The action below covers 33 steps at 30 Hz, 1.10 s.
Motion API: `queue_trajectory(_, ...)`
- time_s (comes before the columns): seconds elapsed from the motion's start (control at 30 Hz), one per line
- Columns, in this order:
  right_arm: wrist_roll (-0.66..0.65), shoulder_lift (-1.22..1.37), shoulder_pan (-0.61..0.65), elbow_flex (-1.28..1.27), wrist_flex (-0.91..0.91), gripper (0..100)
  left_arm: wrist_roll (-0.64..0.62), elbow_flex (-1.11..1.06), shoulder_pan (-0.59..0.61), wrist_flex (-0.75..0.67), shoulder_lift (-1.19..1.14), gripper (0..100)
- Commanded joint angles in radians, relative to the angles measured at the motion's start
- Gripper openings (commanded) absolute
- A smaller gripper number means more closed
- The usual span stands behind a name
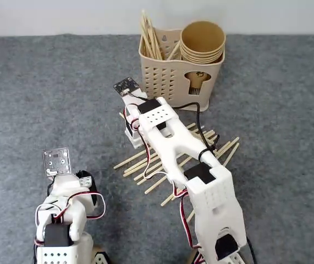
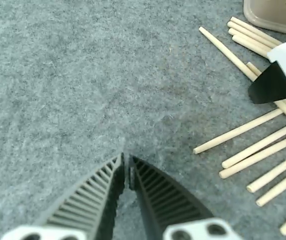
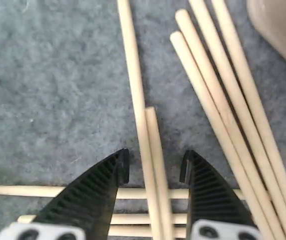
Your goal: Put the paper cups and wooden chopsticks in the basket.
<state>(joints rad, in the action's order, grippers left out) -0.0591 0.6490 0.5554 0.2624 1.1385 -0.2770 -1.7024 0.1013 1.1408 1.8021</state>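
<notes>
One grey carpeted bench carries a beige slotted plastic basket, which already holds stacked brown paper cups. Many pale wooden chopsticks lie loose before it. The right end effector, spread, straddles two sticks whose long axes run straight out between its jaws. The left end effector, pressed together, sits well aside.

Round pale wooden chopsticks, smooth and matt. Beige perforated plastic basket, slight sheen; stacked tan paper cups, matt. Grey cloth table covering, rough, fibrous nap.
</notes>
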Motion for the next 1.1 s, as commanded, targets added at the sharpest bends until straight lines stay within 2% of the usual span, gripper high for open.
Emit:
queue_trajectory(0.0, -0.02, 0.01, -0.031, 0.038, -0.012, 17.7, 0.005, 0.019, 0.002, 0.003, 0.014, 1)
queue_trajectory(0.07, -0.02, 0.015, -0.035, 0.035, -0.002, 16.4, 0.005, 0.019, 0.002, 0.003, 0.014, 1)
queue_trajectory(0.23, -0.02, 0.007, -0.025, 0.038, 0.031, 0.4, 0.005, 0.019, 0.002, 0.003, 0.014, 1)
queue_trajectory(0.4, -0.02, -0.03, -0.025, 0.035, 0.036, 0.7, 0.005, 0.019, 0.002, 0.003, 0.014, 1)
queue_trajectory(0.63, -0.015, -0.165, -0.025, 0.035, 0.157, 0.8, 0.005, 0.019, 0.002, 0.003, 0.014, 1)
queue_trajectory(0.87, -0.014, -0.389, -0.024, 0.038, 0.26, 0.8, 0.005, 0.019, 0.002, 0.003, 0.014, 1)
queue_trajectory(1.07, -0.014, -0.605, -0.024, 0.04, 0.255, 0.8, 0.005, 0.019, 0.002, 0.003, 0.014, 1)
